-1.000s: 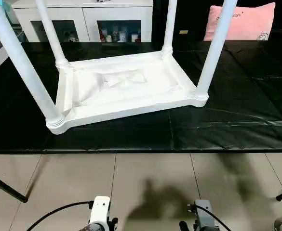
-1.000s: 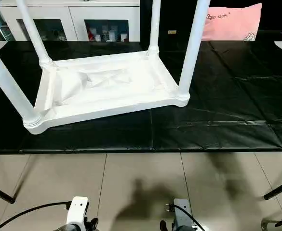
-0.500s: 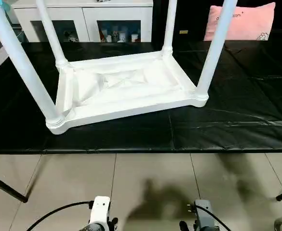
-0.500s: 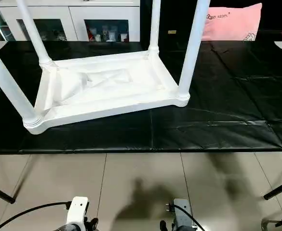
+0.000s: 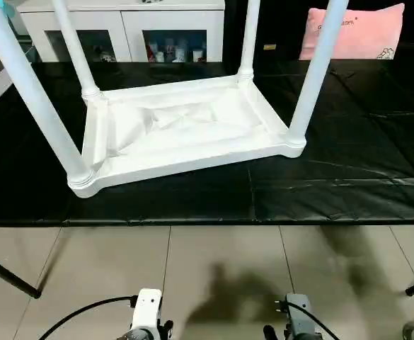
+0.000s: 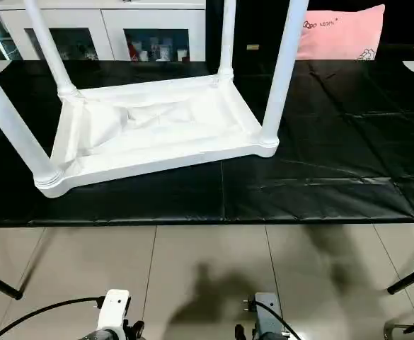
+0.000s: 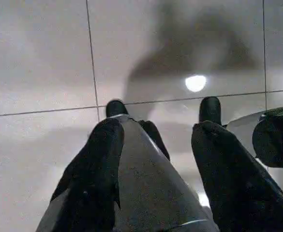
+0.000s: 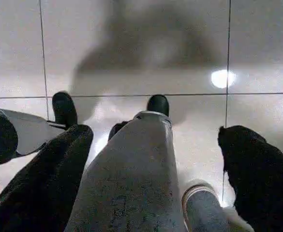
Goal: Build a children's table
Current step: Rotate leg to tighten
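Four tapered white tube legs (image 5: 314,74) stand seated in the corner sockets of the inverted tabletop (image 5: 182,127), which lies on the black sheet-covered table (image 5: 348,191). Assembly appears complete; only turning it upright looks left. Smooth plastic, ribbed underside. Left gripper (image 7: 156,159) stands part open, empty; right gripper (image 8: 156,183) wide open, empty, both over the tiled floor (image 5: 221,262).

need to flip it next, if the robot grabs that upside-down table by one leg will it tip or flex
Probably light for its size: the children's table looks like thin white plastic. Lifted by one leg, it would likely swing and tilt. The leg may flex at its corner socket, and its smooth taper looks slippery.
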Robot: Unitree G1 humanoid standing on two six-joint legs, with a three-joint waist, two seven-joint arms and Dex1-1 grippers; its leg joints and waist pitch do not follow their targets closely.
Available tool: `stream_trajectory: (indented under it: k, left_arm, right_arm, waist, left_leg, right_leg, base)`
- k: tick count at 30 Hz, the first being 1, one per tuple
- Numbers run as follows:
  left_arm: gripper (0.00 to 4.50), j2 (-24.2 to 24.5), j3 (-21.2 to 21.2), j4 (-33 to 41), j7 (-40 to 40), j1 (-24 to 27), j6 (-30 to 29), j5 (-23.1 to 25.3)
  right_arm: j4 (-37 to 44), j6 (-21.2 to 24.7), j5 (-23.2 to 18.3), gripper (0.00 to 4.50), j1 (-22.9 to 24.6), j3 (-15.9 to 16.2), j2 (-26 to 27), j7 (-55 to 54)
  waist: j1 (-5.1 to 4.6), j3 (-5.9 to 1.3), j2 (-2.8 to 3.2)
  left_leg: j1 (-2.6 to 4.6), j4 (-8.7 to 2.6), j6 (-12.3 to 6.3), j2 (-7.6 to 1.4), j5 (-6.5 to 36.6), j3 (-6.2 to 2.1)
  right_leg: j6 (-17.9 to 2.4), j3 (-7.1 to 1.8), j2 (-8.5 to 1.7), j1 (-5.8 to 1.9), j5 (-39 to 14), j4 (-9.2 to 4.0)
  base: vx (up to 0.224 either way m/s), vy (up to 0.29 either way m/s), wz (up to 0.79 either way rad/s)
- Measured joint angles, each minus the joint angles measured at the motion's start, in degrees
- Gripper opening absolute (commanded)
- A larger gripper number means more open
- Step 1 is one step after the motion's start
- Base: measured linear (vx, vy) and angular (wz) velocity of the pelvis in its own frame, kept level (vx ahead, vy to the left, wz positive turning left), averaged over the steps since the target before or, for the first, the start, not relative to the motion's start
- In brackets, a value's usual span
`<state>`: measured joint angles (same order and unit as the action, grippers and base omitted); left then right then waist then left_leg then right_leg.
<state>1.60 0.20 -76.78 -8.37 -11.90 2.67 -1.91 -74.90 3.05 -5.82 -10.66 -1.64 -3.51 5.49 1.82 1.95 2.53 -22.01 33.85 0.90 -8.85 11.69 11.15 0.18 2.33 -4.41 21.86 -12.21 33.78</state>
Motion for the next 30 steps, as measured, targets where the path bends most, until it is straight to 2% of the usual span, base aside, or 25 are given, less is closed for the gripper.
stream_trajectory:
  k: [30]
  left_arm:
    - [2.60, 0.00, 0.00, 0.00, 0.00, 0.00, 0.00, 0.00]
  right_arm:
    - [0.00, 0.00, 0.00, 4.50, 0.00, 0.00, 0.00, 0.00]
  waist:
    - [0.00, 0.00, 0.00]
  left_leg:
    - [0.00, 0.00, 0.00, 0.00, 0.00, 0.00]
  right_leg:
    - [0.00, 0.00, 0.00, 0.00, 0.00, 0.00]
  base:
    - [0.000, 0.000, 0.00]
